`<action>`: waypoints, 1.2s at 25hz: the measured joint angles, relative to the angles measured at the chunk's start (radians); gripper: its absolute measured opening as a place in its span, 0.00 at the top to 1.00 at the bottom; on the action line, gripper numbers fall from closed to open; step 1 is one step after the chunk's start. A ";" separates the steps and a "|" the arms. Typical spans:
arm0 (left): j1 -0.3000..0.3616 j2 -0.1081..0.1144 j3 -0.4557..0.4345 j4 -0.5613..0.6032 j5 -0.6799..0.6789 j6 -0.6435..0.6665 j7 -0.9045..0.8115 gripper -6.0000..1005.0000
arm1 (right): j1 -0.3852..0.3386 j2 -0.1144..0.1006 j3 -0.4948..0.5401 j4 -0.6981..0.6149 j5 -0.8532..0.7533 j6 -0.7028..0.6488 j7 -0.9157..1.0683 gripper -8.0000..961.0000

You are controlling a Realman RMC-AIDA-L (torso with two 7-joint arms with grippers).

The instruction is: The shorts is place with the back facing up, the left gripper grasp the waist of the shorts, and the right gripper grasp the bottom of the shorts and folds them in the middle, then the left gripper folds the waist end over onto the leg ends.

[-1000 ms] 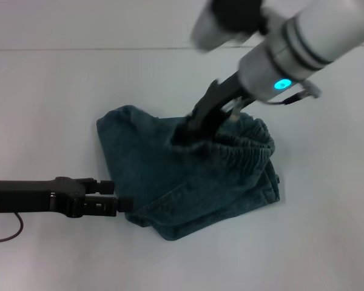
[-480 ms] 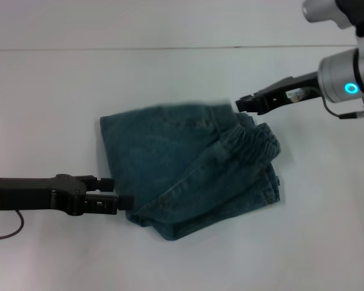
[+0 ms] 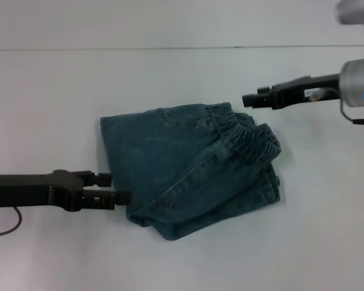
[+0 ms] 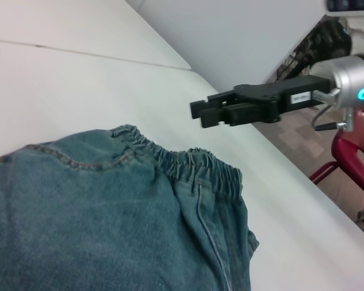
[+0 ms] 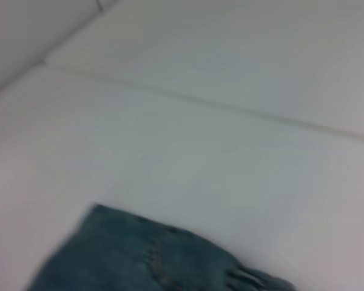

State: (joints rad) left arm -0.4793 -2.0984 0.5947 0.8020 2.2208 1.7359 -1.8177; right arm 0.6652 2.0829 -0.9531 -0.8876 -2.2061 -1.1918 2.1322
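We are seeing the faded blue denim shorts [image 3: 170, 163] lying folded on the plain white worktop [image 3: 60, 91], roughly in its middle, with layers of denim overlapping diagonally across the pile. The gathered, ruffled elastic waist [image 3: 249, 136] is resting on top at the pile's right, far side, its band curving in two bunched rows; the left wrist view is showing the same ruffled band [image 4: 194, 173] along the top edge of the denim. The right wrist view is catching only one corner of the shorts [image 5: 139, 254] lying on the pale surface.

The left tool [image 3: 124, 197], a black claw on a dark arm, is sitting low at the left edge of the shorts, touching or just beside the denim; its fingers are wide apart. The right tool [image 3: 249, 99], a black claw on a silver arm with a glowing light, is hovering above and beyond the waist, clear of the fabric, its fingers [image 4: 201, 104] partly open and opening, on nothing.
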 joint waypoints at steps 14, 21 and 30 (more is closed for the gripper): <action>0.015 0.001 -0.061 0.006 -0.003 0.008 0.014 0.06 | -0.266 -0.063 0.364 -0.004 0.309 -0.563 -0.456 0.18; 0.017 0.001 -0.068 0.004 -0.003 0.001 0.014 0.06 | -0.318 -0.059 0.372 0.079 0.266 -0.568 -0.582 0.17; 0.016 0.001 -0.067 0.006 -0.003 0.001 0.014 0.06 | -0.307 -0.057 0.369 0.105 0.234 -0.542 -0.596 0.17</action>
State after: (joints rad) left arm -0.4634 -2.0969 0.5278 0.8085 2.2181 1.7370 -1.8034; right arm 0.3578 2.0255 -0.5839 -0.7831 -1.9723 -1.7333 1.5362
